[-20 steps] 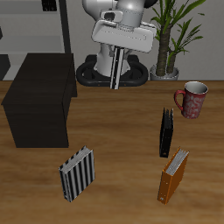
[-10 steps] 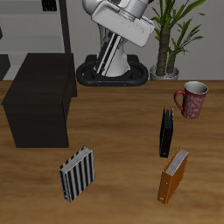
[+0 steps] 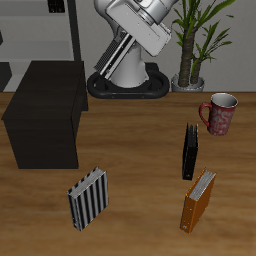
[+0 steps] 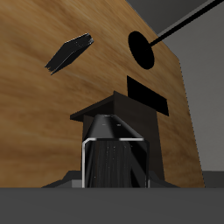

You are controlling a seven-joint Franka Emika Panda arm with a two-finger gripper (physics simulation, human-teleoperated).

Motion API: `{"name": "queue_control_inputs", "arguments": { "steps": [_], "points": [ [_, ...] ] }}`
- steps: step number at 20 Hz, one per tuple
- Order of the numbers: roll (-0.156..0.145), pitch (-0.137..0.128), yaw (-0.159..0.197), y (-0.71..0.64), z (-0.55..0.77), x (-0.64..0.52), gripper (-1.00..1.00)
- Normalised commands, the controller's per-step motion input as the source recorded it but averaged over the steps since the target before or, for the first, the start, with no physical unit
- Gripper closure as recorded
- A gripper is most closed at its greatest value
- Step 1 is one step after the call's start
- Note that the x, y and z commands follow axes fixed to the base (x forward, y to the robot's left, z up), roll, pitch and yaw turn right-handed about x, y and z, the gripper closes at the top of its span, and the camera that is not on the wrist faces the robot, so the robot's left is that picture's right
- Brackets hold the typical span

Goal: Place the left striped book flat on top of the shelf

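Observation:
My gripper [image 3: 126, 40] is shut on the left striped book [image 3: 113, 58] and holds it high in the air in front of the robot's base, slanted, with its lower end toward the shelf side. The wrist view shows the held book [image 4: 114, 164] end-on between the jaws. The shelf [image 3: 45, 115] is a large matte black box with a bare flat top, lower down and nearer the table's front edge than the gripper. The second striped book [image 3: 88, 197] stands on the table near the front edge.
A black book [image 3: 189, 150] and an orange book [image 3: 198, 200] stand on the far side of the table from the shelf. A red mug [image 3: 218, 112] and a potted plant [image 3: 195, 45] are farther back. A grey open rack [image 3: 40, 30] stands behind the shelf.
The gripper has risen and tilted, turning the held striped book from upright to slanted. Nothing on the table has moved.

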Motion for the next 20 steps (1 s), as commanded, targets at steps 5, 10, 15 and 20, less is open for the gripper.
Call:
{"name": "queue_control_inputs", "arguments": {
  "steps": [5, 10, 15, 20],
  "points": [
    [-0.108, -0.004, -0.017, -0.26, -0.06, -0.05, 1.0],
    [-0.157, -0.008, -0.032, -0.45, 0.02, -0.05, 1.0],
    [-0.106, -0.007, -0.011, -0.4, -0.03, 0.0, 1.0],
    [-0.078, 0.014, -0.01, -0.35, -0.06, 0.01, 1.0]
  ]
}}
